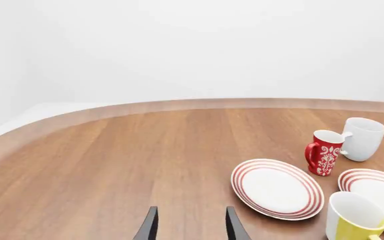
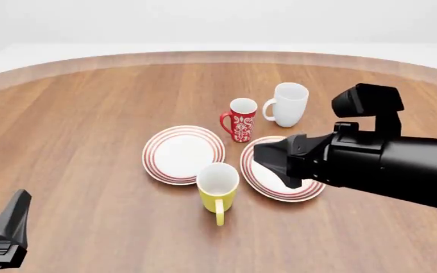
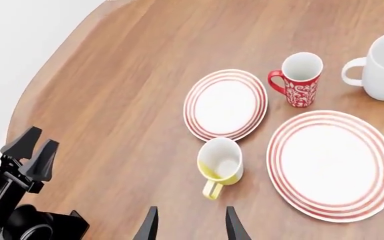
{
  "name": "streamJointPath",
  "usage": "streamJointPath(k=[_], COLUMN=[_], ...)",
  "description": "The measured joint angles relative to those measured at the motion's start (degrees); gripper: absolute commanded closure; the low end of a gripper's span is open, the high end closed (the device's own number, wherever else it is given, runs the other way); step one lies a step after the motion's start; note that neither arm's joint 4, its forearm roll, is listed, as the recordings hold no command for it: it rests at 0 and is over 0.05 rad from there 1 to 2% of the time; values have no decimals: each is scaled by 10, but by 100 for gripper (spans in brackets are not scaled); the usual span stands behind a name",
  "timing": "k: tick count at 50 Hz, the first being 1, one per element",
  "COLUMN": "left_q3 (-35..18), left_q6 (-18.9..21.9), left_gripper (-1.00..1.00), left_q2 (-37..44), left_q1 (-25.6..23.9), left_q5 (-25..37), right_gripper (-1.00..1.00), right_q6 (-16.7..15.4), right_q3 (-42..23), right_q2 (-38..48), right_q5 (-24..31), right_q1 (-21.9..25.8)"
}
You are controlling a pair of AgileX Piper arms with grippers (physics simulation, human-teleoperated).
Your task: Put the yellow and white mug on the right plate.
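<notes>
Our right gripper point(image 3: 188, 226) has its fingers spread apart with nothing between them, hanging above the table. Just ahead of those tips stands the yellow and white mug point(image 3: 220, 166), upright on the wood, its handle pointing back toward us. We judge the task barely begun: the mug isn't gripped and isn't on the right plate point(image 3: 333, 165), which lies bare just beside it. The left plate point(image 3: 226, 104) sits just beyond the mug. Grasp, lift and placing all remain. Our left gripper point(image 1: 189, 225), fingers also parted and empty, waits well away.
</notes>
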Motion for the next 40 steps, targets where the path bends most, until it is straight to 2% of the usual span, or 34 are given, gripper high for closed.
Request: streamJointPath(k=[7,24,40], left_q3=[0,0,0], left_q6=[0,0,0], left_gripper=[-100,-100,-100], left_q2=[0,0,0], left_q1=[0,0,0], left_q5=[0,0,0], right_gripper=[-100,-100,-100], right_q6=[13,48,53], right_q3=[-9,-78,-140], right_q2=[21,93,156], right_q5=[6,52,118], right_q1=[7,46,67])
